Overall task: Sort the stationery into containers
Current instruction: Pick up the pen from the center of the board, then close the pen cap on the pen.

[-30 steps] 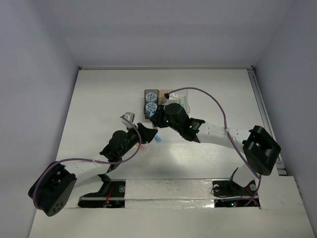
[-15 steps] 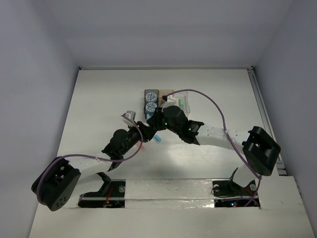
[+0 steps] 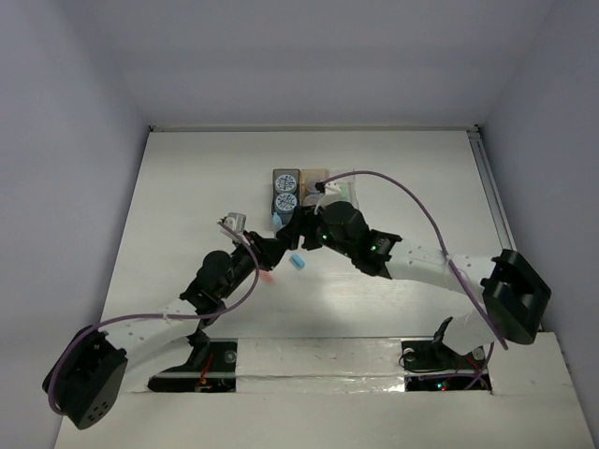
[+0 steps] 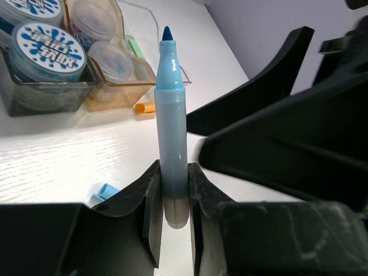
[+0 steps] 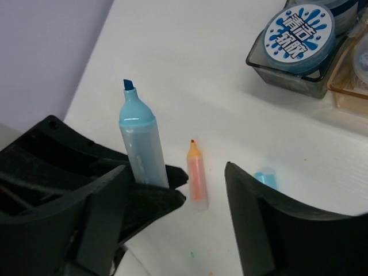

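Note:
My left gripper (image 4: 172, 172) is shut on a light blue marker (image 4: 171, 115), which stands upright with its tip bare. The same marker (image 5: 140, 144) shows in the right wrist view, just inside the left finger of my open right gripper (image 5: 175, 190), which holds nothing. From above, the left gripper (image 3: 273, 245) and right gripper (image 3: 298, 224) meet just before the containers. An orange marker (image 5: 196, 172) and a light blue cap (image 5: 266, 178) lie on the table. The dark grey box (image 3: 285, 194) holds round discs (image 4: 49, 46). The tan box (image 4: 109, 86) and clear box (image 4: 144, 23) stand beside it.
A short orange stub (image 4: 145, 107) lies in front of the tan box. A green piece (image 4: 133, 46) sits in the clear box. White walls close in the table on three sides. Both arm bases stand at the near edge.
The left gripper has closed on the light blue marker and the right gripper has opened off it. The left arm's elbow has swung down and left; the right arm's has swung out to the right.

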